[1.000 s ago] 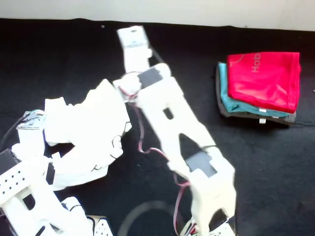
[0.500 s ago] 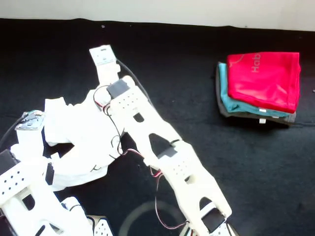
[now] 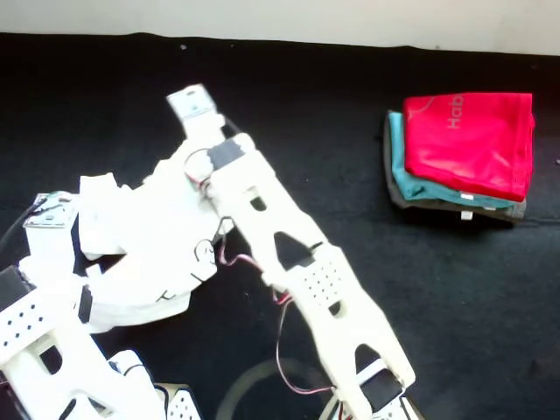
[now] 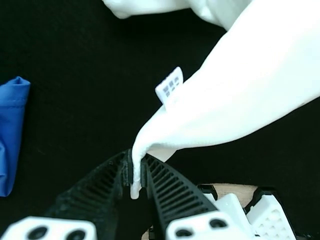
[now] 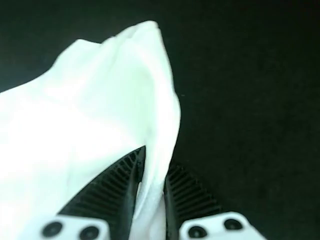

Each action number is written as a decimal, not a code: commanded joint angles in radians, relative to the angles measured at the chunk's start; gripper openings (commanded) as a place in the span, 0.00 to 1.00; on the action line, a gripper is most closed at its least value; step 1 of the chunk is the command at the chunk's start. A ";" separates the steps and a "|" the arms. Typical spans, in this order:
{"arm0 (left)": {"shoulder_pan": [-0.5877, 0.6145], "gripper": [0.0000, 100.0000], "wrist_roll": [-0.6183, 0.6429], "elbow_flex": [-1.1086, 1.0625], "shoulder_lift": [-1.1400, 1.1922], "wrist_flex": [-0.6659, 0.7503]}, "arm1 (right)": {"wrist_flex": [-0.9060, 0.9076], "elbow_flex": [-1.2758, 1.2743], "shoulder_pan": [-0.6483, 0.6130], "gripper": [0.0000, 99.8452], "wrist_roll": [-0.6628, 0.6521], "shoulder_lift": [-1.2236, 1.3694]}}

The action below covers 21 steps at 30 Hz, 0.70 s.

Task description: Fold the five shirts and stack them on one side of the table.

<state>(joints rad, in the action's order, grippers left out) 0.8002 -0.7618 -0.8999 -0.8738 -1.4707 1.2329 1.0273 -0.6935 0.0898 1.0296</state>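
Near the left edge of the table [image 3: 350, 79], left gripper [image 4: 136, 172] with jaws clamped shut on a narrow edge of the white shirt [image 3: 140, 227], close to a small sewn tag [image 4: 169, 87]; also in that wrist view, a blue shirt [image 4: 10, 125] lying on the tabletop, well apart. Farther in from the left edge, right gripper [image 5: 150, 177] likewise closed tight on another fold of the same shirt, with the cloth bunched and raised between the two. Judged as mid-fold: spread first, then lay over. Draw the two pinches apart until taut and free of wrinkles, lower flat onto bare tabletop, then carry both held points across together at one height for a straight fold line. Hold both grips firm until touchdown; risk of slipping from such thin pinches under any jerk. Avoid trapping slack beneath the arms. Near the right edge, toward the far corner, stack [image 3: 437, 194] of folded shirts, red shirt [image 3: 468, 140] over teal shirt [image 3: 407, 175] over grey shirt [image 3: 490, 213]; leave undisturbed, and aim for a packet of matching outline to set on top.
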 commanded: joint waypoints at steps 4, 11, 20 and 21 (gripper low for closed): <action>-0.058 0.01 0.080 0.030 -0.010 0.127 | 0.131 0.047 0.128 0.01 -0.018 -0.229; -0.203 0.01 0.236 0.412 0.162 0.032 | 0.240 0.047 0.252 0.01 -0.020 -0.389; -0.332 0.01 0.318 1.308 0.647 -0.292 | 0.228 0.047 0.300 0.01 -0.017 -0.593; -0.344 0.01 0.319 1.388 0.679 -0.302 | 0.228 0.047 0.300 0.01 -0.015 -0.613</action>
<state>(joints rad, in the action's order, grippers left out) 0.4964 -0.4519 0.1557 -0.2800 -1.7100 1.4737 1.0273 -0.4204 0.0821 0.5355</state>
